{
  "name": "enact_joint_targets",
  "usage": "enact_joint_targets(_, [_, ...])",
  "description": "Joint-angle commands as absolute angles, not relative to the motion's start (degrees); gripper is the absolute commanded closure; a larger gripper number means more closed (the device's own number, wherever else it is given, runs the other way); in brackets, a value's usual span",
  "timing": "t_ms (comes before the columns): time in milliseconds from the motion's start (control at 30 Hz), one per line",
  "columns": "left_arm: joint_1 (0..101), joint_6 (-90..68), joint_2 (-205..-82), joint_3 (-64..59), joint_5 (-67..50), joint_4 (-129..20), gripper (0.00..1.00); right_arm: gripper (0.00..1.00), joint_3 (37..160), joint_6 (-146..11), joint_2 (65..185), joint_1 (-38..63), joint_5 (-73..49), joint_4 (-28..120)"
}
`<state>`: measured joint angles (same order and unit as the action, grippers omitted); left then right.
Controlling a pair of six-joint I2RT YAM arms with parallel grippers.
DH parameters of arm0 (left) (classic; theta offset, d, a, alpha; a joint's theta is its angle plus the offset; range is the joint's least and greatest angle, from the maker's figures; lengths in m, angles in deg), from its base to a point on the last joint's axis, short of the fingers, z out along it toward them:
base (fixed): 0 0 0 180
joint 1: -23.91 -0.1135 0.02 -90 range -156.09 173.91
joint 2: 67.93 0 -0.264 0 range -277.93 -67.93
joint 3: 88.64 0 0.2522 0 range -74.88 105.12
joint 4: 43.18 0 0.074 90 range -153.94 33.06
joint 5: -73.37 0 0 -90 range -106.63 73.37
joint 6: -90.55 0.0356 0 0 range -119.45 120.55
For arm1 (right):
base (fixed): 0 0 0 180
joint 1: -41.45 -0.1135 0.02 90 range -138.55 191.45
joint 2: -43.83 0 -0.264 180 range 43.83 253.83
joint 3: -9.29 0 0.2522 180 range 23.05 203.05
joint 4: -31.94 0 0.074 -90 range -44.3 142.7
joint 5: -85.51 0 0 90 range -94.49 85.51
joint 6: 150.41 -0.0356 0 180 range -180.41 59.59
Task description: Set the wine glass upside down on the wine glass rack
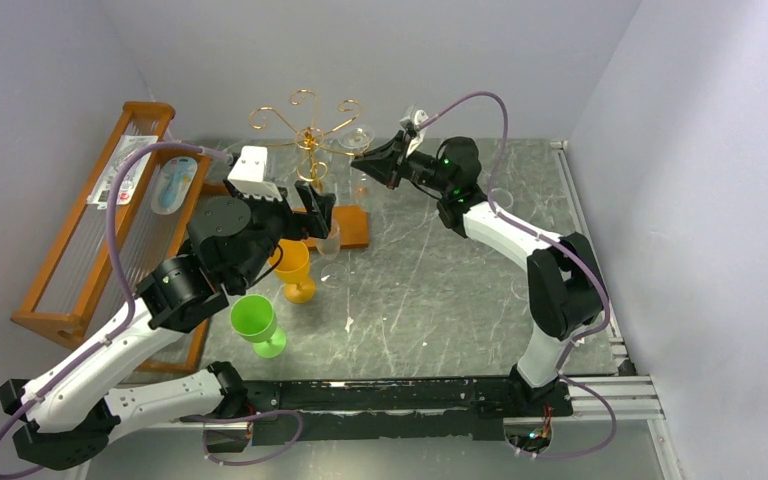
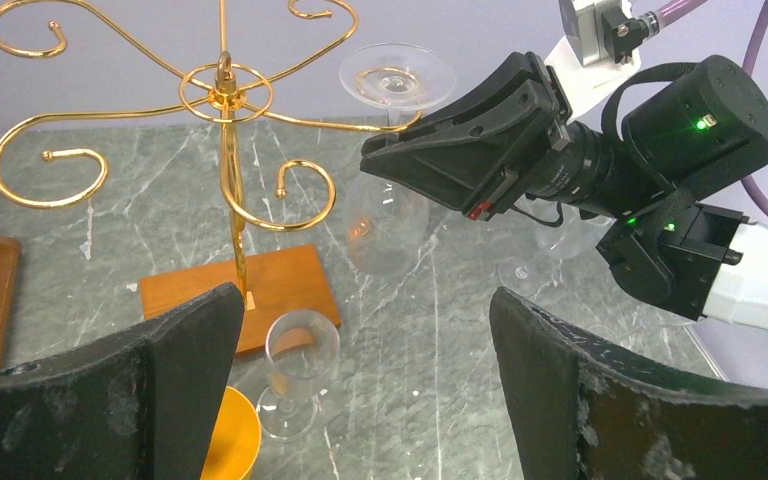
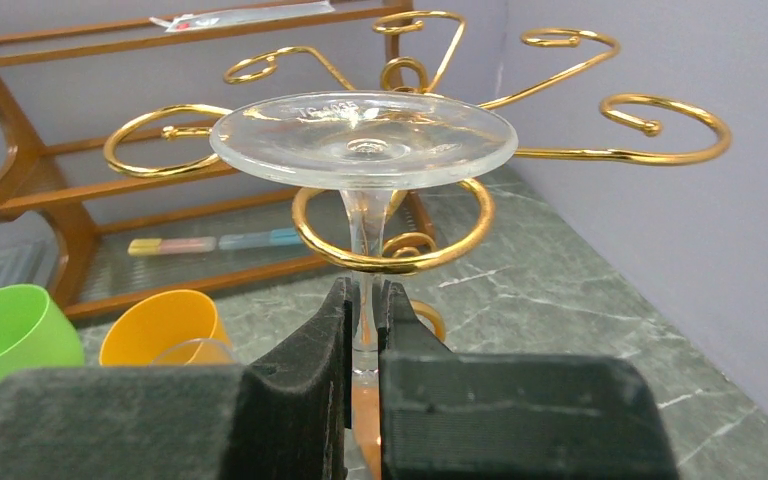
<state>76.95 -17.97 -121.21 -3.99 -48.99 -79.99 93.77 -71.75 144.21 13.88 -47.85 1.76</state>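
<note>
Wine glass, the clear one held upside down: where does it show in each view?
Top external: clear upside-down wine glass, upper centre, at the right gripper's tip.
Left wrist: upper middle, foot above that gripper, bowl below.
Right wrist: centre, stem pinched between the fingers.
Shared landmark: the gold wire scroll-armed rack, close by the glass.

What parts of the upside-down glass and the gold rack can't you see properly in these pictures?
Right wrist view: the wine glass has its bowl hidden under the right gripper.
Top view: the glass is too faint to trace, and the left gripper covers part of the base of the wine glass rack.
Any view: whether the glass's foot touches the gold wire is unclear.
</note>
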Motion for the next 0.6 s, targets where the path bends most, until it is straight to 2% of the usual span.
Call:
enact_joint_targets(0, [77.0,-18.1,-120.3,-3.0,-49.3,-81.2,0.03,1.0,93.8,-70.8,142.4,14.0,-41.5,-0.8])
enact_joint_targets(333, [77.0,-18.3,-119.7,-3.0,-48.8,-82.1,0.03,0.99,96.7,-71.4,145.3,14.0,-39.5,2.5])
enact_joint_targets(567, [77.1,-18.2,-119.6,-3.3,-48.8,-82.1,0.03,0.92,99.2,-70.1,147.2,13.7,-42.3,6.7])
